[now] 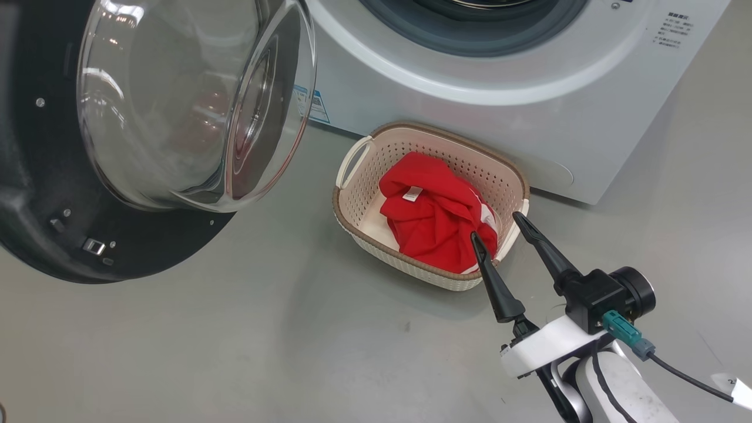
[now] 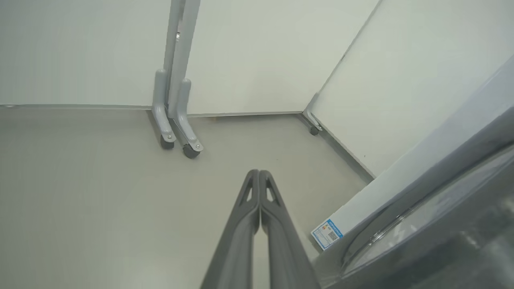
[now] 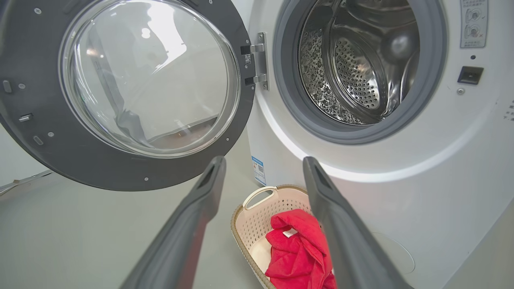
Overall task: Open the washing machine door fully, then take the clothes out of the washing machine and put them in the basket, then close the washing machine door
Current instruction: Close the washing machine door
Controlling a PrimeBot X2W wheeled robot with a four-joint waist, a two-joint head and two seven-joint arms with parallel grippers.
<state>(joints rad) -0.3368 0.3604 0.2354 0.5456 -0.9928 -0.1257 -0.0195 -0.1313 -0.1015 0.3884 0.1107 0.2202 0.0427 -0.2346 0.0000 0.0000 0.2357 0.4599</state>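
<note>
The clothes (image 1: 429,217) are lying in the basket (image 1: 376,158) before the washing machine (image 1: 470,117), its door (image 1: 35,194) hanging open, the right pincer (image 1: 496,225) hovering wide and empty nearby, the left pincer (image 2: 259,173) pressing shut on nothing.

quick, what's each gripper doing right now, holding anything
Left gripper: shut, fingers pressed together, nothing between them.
Right gripper: open, holding nothing, fingertips over the near edge of the basket with the clothes in it.
</note>
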